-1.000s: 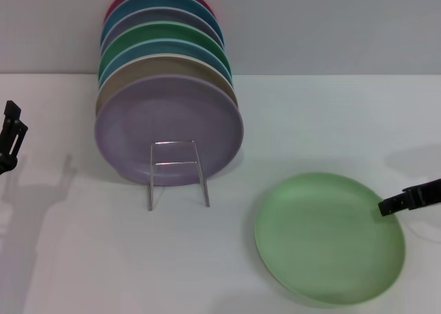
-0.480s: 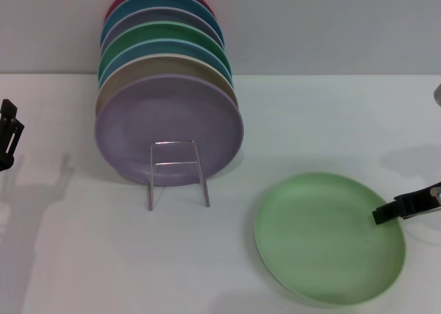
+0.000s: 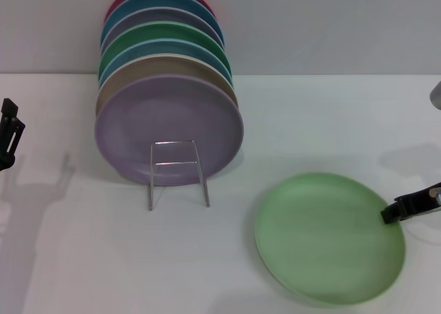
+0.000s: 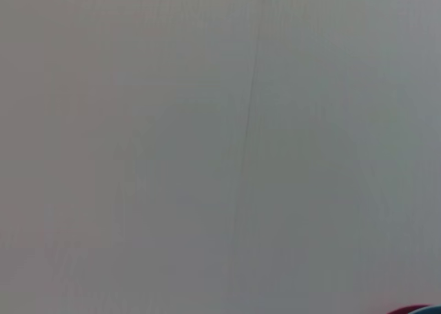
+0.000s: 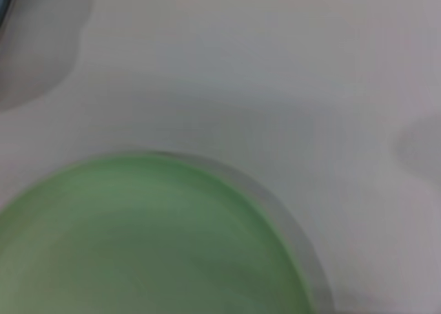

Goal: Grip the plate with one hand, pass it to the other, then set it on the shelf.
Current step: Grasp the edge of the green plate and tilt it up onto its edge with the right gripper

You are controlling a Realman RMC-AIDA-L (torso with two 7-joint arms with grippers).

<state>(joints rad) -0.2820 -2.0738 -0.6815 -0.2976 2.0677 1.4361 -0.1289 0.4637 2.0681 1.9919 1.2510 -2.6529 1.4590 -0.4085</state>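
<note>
The plate [image 3: 329, 237] lies flat on the counter [image 3: 103, 259], its rim right at the tip of the right end effector [image 3: 389, 215], whose finger spread cannot be told here. A shallow bite (the rim is low) risks the plate slipping or tipping. The shelf [image 3: 178, 172] stands well beyond it, and the left end effector [image 3: 9, 138] waits farther still.

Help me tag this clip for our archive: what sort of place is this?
Probably a lab or test bench set up as a kitchen task, not a real kitchen. A plain white table against a bare wall holds only a wire rack of coloured plates and one pale green plate, with the right gripper at its edge.
</note>
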